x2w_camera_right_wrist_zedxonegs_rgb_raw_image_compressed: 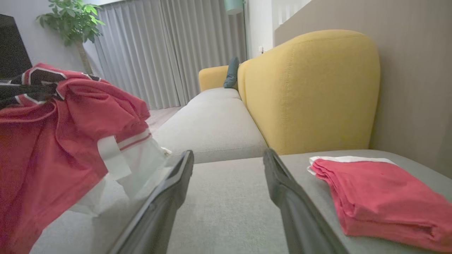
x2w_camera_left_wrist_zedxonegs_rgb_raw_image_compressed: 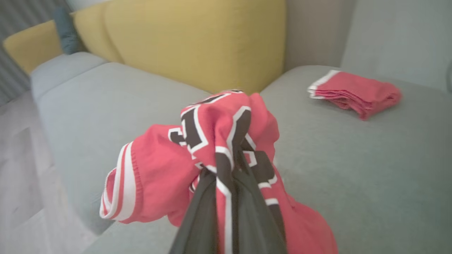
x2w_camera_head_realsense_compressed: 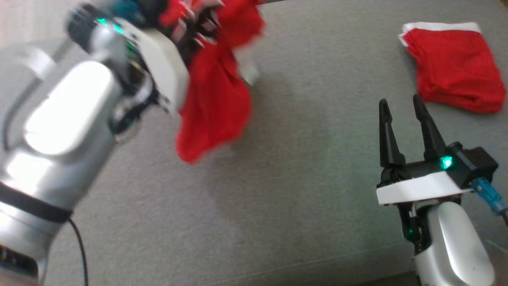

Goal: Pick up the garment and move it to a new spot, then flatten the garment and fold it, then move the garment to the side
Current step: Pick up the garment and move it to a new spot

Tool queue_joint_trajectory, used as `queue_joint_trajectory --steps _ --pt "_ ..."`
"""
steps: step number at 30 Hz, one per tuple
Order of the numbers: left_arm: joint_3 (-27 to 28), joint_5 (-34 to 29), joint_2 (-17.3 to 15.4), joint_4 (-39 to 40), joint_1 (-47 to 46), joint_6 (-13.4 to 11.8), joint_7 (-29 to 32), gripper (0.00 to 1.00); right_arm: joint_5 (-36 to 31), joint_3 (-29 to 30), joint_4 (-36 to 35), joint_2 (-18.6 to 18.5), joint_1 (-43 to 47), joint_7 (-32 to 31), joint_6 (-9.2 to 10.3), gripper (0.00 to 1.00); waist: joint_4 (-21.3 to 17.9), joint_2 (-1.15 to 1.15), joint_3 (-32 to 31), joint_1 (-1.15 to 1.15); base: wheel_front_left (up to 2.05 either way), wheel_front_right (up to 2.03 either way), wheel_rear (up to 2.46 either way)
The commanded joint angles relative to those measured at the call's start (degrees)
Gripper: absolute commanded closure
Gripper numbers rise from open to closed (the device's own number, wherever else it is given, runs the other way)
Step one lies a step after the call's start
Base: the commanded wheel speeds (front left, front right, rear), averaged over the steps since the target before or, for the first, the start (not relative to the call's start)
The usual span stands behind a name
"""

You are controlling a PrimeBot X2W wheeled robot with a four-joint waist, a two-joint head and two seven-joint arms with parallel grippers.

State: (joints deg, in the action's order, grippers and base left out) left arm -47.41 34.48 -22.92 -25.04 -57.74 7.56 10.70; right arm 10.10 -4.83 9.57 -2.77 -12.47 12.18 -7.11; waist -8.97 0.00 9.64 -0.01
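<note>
Bunched garment (x2w_camera_head_realsense_compressed: 214,99) hangs clamped in left hand (x2w_camera_left_wrist_zedxonegs_rgb_raw_image_compressed: 227,162) above grey sofa (x2w_camera_head_realsense_compressed: 297,178), seemingly clear of it through blur; right hand (x2w_camera_head_realsense_compressed: 401,102) fingers apart, empty.

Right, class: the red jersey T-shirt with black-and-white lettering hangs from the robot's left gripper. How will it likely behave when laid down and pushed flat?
Probably floppy: the red jersey T-shirt droops in bunched folds from the shut left gripper. Likely light, since one pinch seems to carry it. Pushed on the textured grey sofa cushion, it may wrinkle rather than slide.

Grey sofa seat (x2w_camera_head_realsense_compressed: 278,178) bears a folded red bundle (x2w_camera_head_realsense_compressed: 456,67).
</note>
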Motion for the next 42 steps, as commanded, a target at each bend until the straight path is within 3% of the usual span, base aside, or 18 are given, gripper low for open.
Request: queue_joint_trajectory --steps 1,6,15,16,17,18,23,27,40,42 --pt "-0.5 1.4 -1.1 3.1 -1.3 -0.1 -0.9 1.00 0.5 -0.9 -2.3 -0.1 -0.1 0.4 -0.37 0.00 -2.2 0.00 0.3 0.01 0.00 0.00 0.00" --pt "-5.4 4.7 1.9 4.7 2.0 -0.1 -2.8 1.00 0.8 -0.6 -2.8 -0.1 0.2 0.3 -0.37 0.00 -4.5 0.00 1.9 0.01 0.00 0.00 0.00" --pt "-10.0 6.7 8.7 -1.2 10.5 -0.1 -8.8 1.00 1.2 -0.7 -2.6 -0.1 -0.1 0.6 -0.37 0.00 -5.9 0.00 3.7 0.01 0.00 0.00 0.00" --pt "-10.3 6.5 9.2 -1.8 11.2 -0.1 -9.8 0.82 1.2 -0.5 -2.5 -0.1 -0.1 0.6 -0.37 0.00 -5.7 0.00 3.6 0.01 0.00 0.00 0.00" --pt "-10.5 6.0 9.6 -2.4 11.6 -0.4 -11.2 0.53 1.1 -0.3 -2.4 -0.1 -0.1 0.6 -0.37 0.00 -5.5 0.00 3.5 0.01 0.00 0.00 0.00" --pt "-10.7 5.4 10.0 -2.9 12.0 -0.7 -12.5 0.00 1.0 -0.2 -2.3 -0.1 0.0 0.5 -0.37 0.00 -5.2 0.00 3.3 0.01 0.00 0.00 0.00" --pt "-10.3 5.0 12.5 -4.6 14.1 -2.4 -18.0 0.00 0.7 0.0 -2.0 -0.1 0.2 0.0 -0.37 0.00 -3.0 0.00 1.8 0.01 0.00 0.00 0.00" --pt "-8.9 4.8 13.1 -4.9 15.8 -5.6 -21.7 0.00 0.1 0.9 -1.9 -0.1 0.8 -0.4 -0.37 0.00 -0.8 0.00 -0.1 0.01 0.00 0.00 0.00" --pt "-3.5 4.3 10.1 2.8 26.1 -15.3 -25.4 0.00 -1.4 3.5 -2.0 -0.1 4.6 -2.2 -0.37 0.00 5.9 0.00 -6.6 0.01 0.00 0.00 0.00" --pt "-1.2 4.5 8.9 6.2 30.2 -17.7 -25.6 0.00 -1.7 3.9 -2.1 -0.1 6.0 -2.2 -0.37 0.00 7.0 0.00 -7.9 0.01 0.00 0.00 0.00"
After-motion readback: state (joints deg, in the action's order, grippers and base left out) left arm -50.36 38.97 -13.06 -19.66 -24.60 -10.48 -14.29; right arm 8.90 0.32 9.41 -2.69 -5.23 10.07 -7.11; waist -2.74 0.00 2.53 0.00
